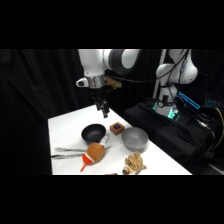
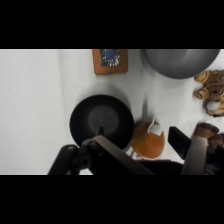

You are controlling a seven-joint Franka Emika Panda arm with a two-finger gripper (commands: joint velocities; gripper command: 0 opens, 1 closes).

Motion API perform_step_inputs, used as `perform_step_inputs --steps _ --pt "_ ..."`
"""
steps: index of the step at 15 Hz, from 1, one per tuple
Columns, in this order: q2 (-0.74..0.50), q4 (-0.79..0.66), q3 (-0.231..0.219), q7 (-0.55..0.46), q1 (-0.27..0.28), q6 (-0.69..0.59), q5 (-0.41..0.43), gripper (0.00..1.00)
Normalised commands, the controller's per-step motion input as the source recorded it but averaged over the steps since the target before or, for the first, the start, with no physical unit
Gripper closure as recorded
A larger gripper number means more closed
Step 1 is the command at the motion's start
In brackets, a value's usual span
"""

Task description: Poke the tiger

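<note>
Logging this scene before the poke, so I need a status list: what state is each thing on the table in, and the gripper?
Tiger: lying at the table's near edge, untouched.
Black bowl: upright, empty.
Grey bowl: upright, looks empty.
Cube: blue face up.
Round orange toy: lying beside the tongs.
Gripper: raised above the table, holding nothing.

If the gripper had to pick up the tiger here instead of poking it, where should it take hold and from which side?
Probably across the tiger's narrower middle, coming straight down from above. It lies low and lumpy on the table near the front edge, with the grey bowl close behind it, so a sideways approach looks crowded. The gripper hangs well off, above the black bowl.
</note>
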Motion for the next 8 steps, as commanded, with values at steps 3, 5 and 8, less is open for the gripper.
perform_step_inputs --steps 3,5,8 --pt "-0.03 -0.03 0.054 0.06 0.014 0.02 -0.017 0.00" --pt "-0.10 -0.08 0.095 0.11 0.078 0.04 -0.030 0.00" --pt "-0.13 -0.11 0.116 0.16 0.130 0.06 -0.055 0.00"
